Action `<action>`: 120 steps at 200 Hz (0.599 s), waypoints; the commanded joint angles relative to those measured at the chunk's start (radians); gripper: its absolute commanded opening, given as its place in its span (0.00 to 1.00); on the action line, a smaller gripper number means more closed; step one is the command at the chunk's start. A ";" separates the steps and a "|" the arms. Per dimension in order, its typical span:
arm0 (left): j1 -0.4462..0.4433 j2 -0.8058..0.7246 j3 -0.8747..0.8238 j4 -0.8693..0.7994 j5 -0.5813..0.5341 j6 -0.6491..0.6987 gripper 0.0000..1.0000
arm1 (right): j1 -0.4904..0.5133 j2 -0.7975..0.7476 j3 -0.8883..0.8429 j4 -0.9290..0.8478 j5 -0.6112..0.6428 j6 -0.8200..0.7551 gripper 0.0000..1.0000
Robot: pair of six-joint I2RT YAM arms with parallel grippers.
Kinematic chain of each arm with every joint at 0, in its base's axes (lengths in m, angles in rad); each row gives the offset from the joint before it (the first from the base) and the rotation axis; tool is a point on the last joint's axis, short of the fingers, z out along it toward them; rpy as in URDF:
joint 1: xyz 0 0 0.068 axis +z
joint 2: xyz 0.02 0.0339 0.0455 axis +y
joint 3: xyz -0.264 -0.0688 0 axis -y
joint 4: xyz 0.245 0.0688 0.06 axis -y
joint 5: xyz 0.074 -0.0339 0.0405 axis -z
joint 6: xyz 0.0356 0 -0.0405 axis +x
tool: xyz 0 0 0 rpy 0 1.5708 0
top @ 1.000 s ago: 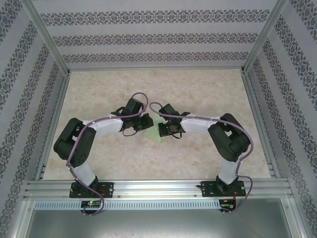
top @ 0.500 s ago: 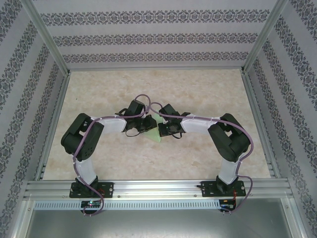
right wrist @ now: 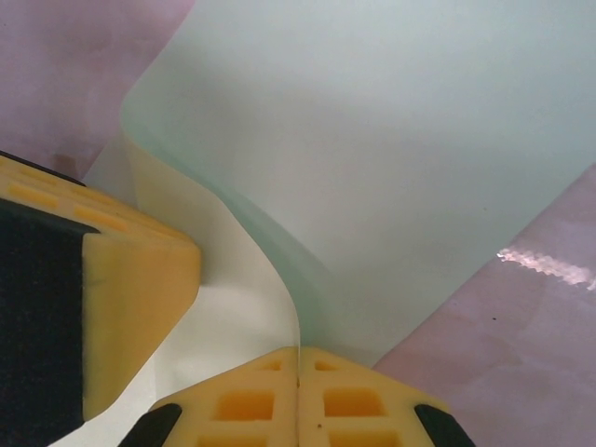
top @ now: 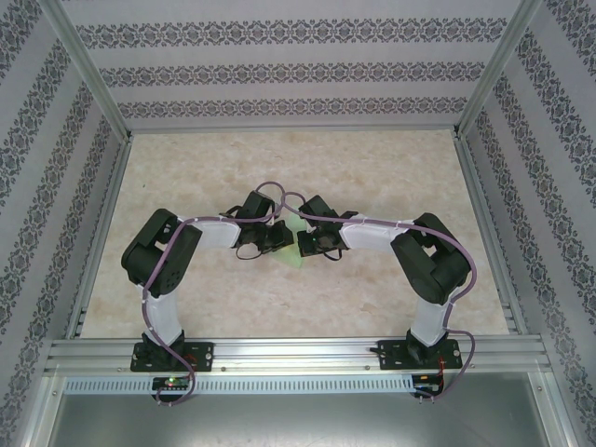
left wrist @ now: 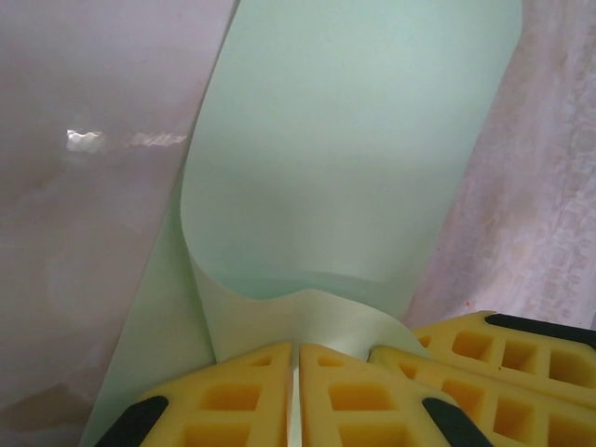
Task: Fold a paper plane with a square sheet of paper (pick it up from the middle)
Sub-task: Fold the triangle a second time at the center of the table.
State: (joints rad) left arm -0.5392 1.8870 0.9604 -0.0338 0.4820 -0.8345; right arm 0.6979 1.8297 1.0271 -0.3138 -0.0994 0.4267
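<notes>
The square sheet of paper (top: 294,244) sits in the middle of the table (top: 372,177), between the two arms. The left gripper (left wrist: 296,349) is resting on it with its fingers slightly apart. The right gripper (right wrist: 298,352) is pinched tight on the paper, just beside the other one. The paper is pale green, thin and plain, and it bends up in a soft curl where the right gripper holds it. It looks very light and floppy, and it would likely tear or crumple if pulled hard. Holding it by an edge or corner with a gentle squeeze looks best. The fingers are yellow with little square holes, and the table is smooth, shiny and marbled
</notes>
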 commanded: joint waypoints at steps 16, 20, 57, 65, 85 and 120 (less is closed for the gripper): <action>0.006 0.007 -0.019 -0.084 -0.049 0.044 0.13 | -0.004 -0.002 0.004 -0.039 -0.020 0.024 0.10; 0.006 0.007 -0.019 -0.083 -0.049 0.044 0.13 | -0.005 -0.010 0.005 -0.039 -0.024 0.027 0.11; 0.006 0.003 -0.031 -0.080 -0.052 0.046 0.13 | -0.021 -0.156 -0.042 -0.013 -0.009 0.095 0.22; 0.007 0.004 -0.031 -0.079 -0.052 0.047 0.13 | -0.027 -0.191 -0.064 0.007 -0.016 0.117 0.28; 0.006 0.008 -0.029 -0.069 -0.048 0.043 0.13 | -0.026 -0.237 -0.112 0.091 -0.103 0.164 0.30; 0.006 0.012 -0.025 -0.059 -0.040 0.038 0.12 | 0.020 -0.177 -0.137 0.226 -0.250 0.258 0.12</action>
State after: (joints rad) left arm -0.5388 1.8870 0.9600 -0.0345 0.4820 -0.8162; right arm 0.6815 1.6054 0.9215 -0.2070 -0.2291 0.5877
